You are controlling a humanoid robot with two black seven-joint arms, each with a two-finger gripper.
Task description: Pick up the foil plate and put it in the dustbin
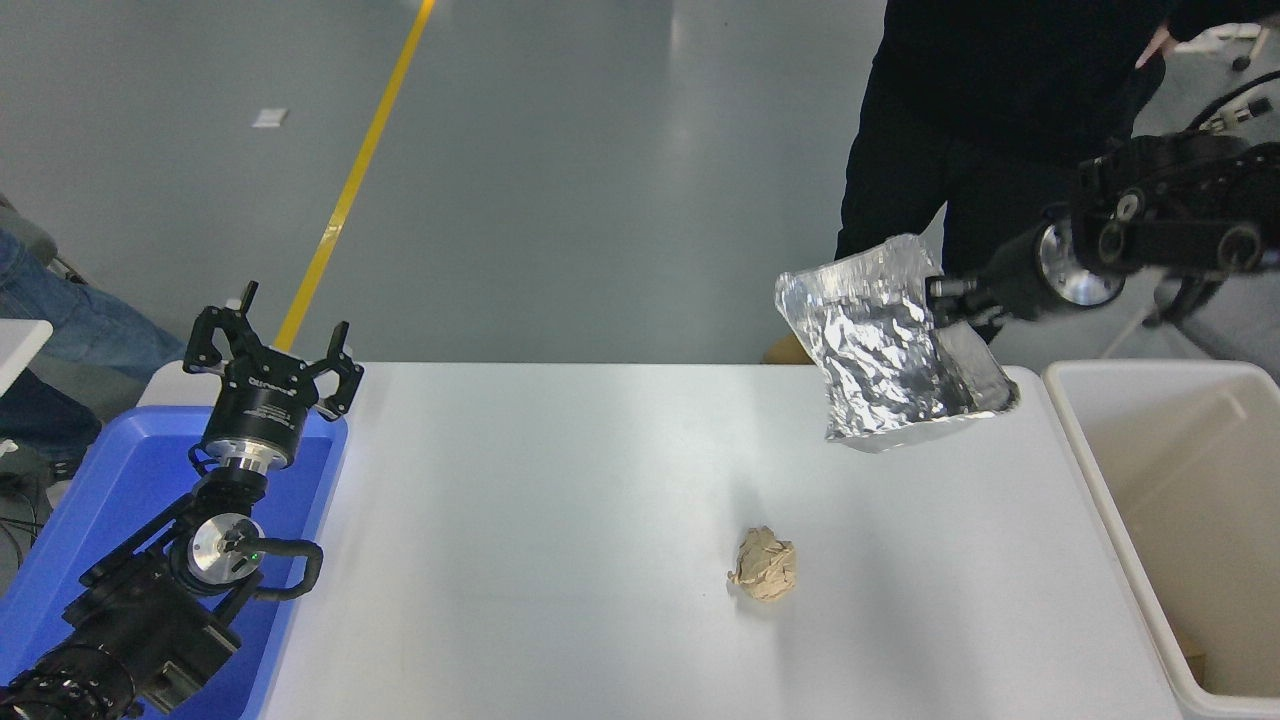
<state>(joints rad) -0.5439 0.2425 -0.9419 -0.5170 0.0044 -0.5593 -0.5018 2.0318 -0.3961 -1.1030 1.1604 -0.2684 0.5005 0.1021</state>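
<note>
Right gripper [940,296] is up in the air, pinching the upper right edge of the shiny, crinkled rectangular foil plate [885,350], which hangs tilted below and to its left, clear of the white table [560,480]. Down to the gripper's right sits the big cream-white plastic dustbin [1150,470], apart from the plate. Well below the gripper, a small crumpled tan paper ball [765,577] rests on the table. The left gripper [270,350] is parked far off, fingers spread, over the bright blue plastic tray [90,500].
</note>
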